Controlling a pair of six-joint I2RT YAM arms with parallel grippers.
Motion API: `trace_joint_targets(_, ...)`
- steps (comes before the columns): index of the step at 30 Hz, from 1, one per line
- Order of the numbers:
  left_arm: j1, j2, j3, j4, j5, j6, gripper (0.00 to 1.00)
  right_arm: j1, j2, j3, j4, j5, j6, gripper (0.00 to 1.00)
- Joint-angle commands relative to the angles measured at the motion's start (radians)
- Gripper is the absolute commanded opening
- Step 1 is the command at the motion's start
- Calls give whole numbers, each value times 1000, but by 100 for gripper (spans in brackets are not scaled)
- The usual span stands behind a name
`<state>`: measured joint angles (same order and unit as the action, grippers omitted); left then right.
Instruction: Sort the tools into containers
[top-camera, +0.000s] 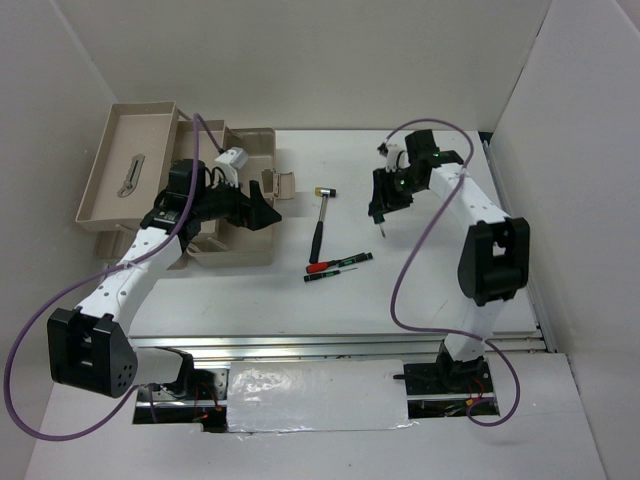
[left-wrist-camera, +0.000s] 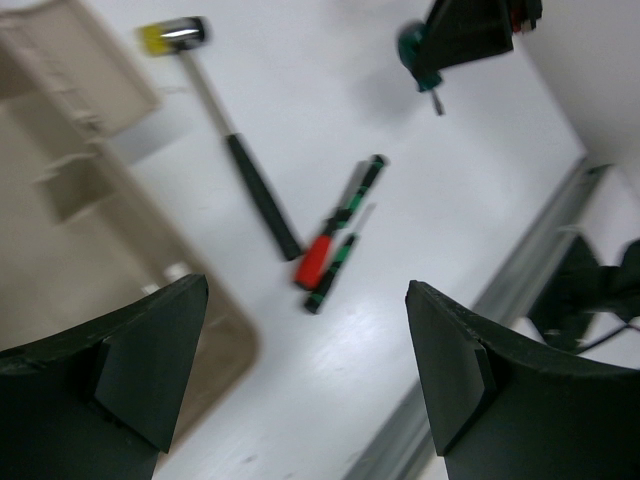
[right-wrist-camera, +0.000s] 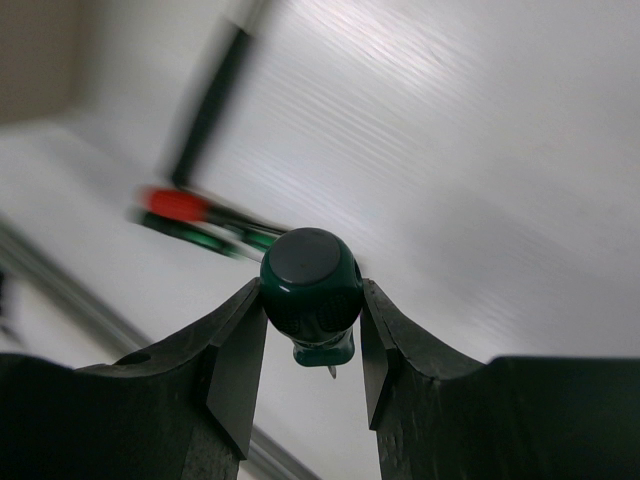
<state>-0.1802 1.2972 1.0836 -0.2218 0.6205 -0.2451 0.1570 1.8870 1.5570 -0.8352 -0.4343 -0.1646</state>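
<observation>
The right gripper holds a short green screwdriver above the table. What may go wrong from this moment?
1. The right gripper pinches the green screwdriver only by its rounded handle; it might pivot or slip out while it is carried.
2. The left gripper hangs open by the toolbox, so the arms might collide if the right one carries the screwdriver there.
3. A dropped screwdriver could knock the mallet that lies in between.
</observation>
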Motion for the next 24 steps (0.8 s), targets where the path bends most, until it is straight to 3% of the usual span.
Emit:
trace_joint_targets(1, -65, -7, -16, 202, 84, -137, 94, 15, -204, 8, 219, -335, 372, 0)
trace_joint_targets(7, -113, 65, 15, 346, 93, -302, 96, 137, -362, -169, 593, -347, 746, 0)
trace_joint_targets(15, -146, 120, 41, 462, 172, -421, 94, 211, -350, -155, 676, -360, 901, 0)
trace_joint_targets(24, -189, 120, -24, 639, 255, -522, 70, 200, -333, -155, 745, -396, 991, 0)
